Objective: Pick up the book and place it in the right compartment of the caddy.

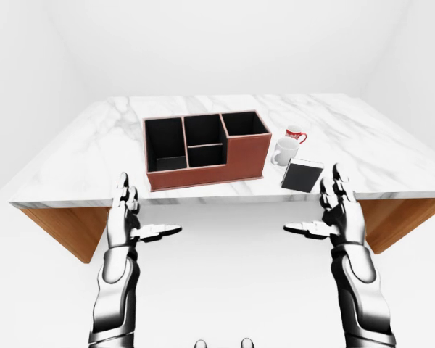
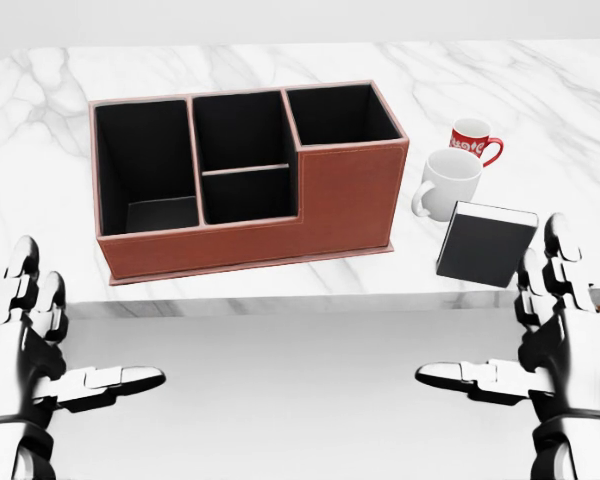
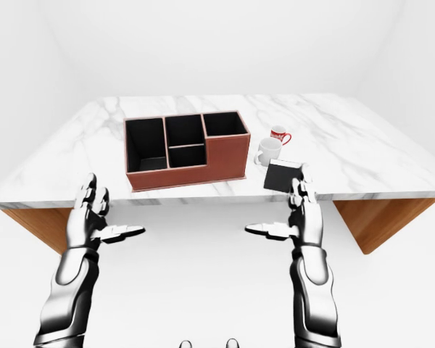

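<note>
I count one black book (image 2: 486, 243) standing upright at lower right, long axis tilted toward the two mugs (image 2: 448, 183), one four-compartment caddy (image 2: 248, 181), and my left hand (image 2: 25, 345) and right hand (image 2: 555, 335) spread open, empty.

I can read no text anywhere; the white marking on the red mug (image 2: 473, 139) is too blurred.

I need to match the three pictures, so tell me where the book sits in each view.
Left-eye view: the book is right of centre, at the table's near edge.
Head view: lower right, beside the right hand.
Right-eye view: just right of centre.
Shared landmark: the white mug, just above the book in every view.
</note>
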